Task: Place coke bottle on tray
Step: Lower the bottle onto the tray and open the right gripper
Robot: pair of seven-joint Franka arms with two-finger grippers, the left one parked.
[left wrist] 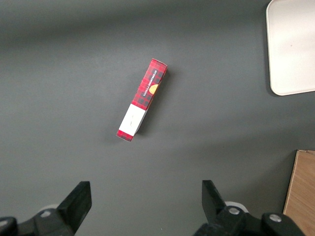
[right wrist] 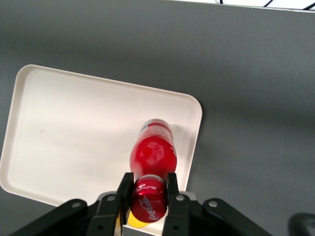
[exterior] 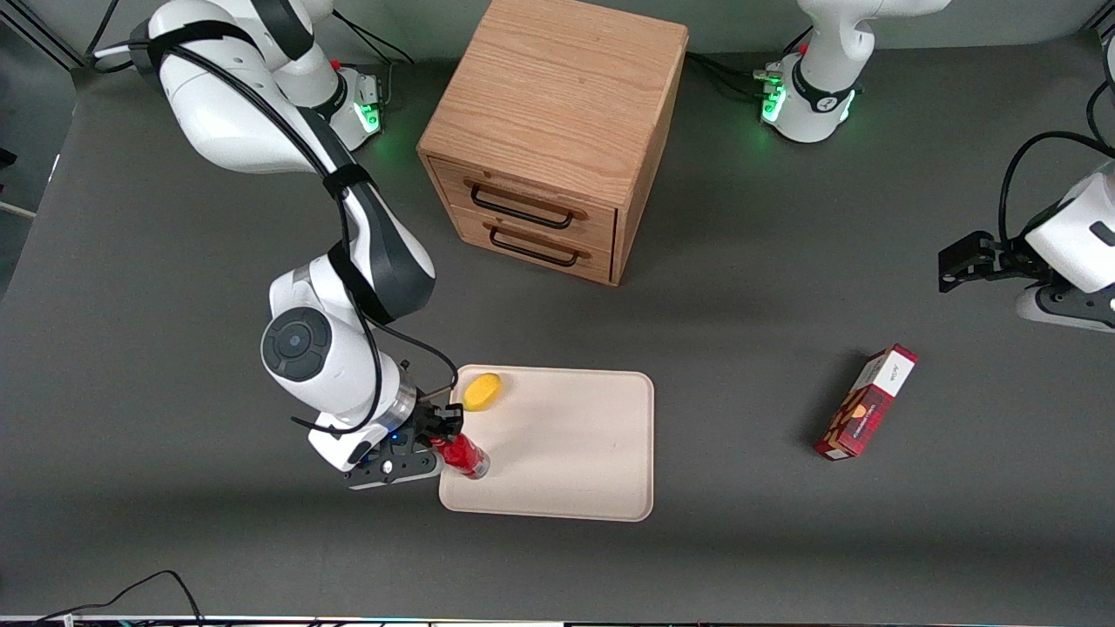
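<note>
Dark grey bench (exterior: 740, 305) carries everything: wooden drawer cabinet (exterior: 557, 131) farthest from the front cam, cream tray (exterior: 575, 453) nearer it, red patterned carton (exterior: 865, 402) lying toward the parked arm's end.

Tool (exterior: 440, 433) sits right at the tray's edge on the working arm's end, clenched on the coke bottle (exterior: 462, 455) up by the cap. Wrist cam confirms: both fingers (right wrist: 124, 189) press the neck just under the red cap, w/ the bottle body and silvery base running away from the tool.

Key relation: bottle's long axis looks tilted, not plumb. Cap end is in the tool; base end leans out over the tray, toward the tray's middle. In the wrist cam the base shows over the tray's surface, near the corner closest to the front cam on the working arm's end. Can't tell if the base touches the tray or hangs just above it.

Yellow fruit (exterior: 482, 391) already lies on the tray, at the corner farther from the front cam, same end as the tool, apart from the bottle.

My read: carry's about done. Next move likely a short lowering, w/ bottle set upright so the base lands flat, clear of rim and fruit, then release.
</note>
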